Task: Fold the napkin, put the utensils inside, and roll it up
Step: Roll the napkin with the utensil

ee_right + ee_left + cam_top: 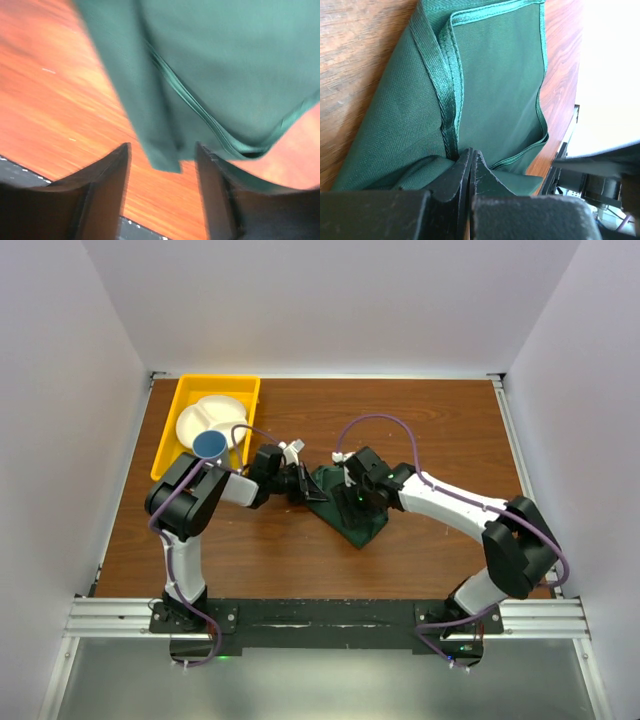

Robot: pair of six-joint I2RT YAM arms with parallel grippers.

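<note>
Mid-fold at tabletop centre: pinching napkin (358, 525) in clamped left gripper (470, 156), straddling its edge with spread right gripper (162, 150). Yet to insert utensils, unseen, and roll.

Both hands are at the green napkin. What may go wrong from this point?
1. The left hand is shut on a bunched fold of the dark green cloth napkin; pulling may drag all layers and spoil the fold.
2. The open right hand has only a napkin corner between its fingers, so closing may catch too little and slip.
</note>
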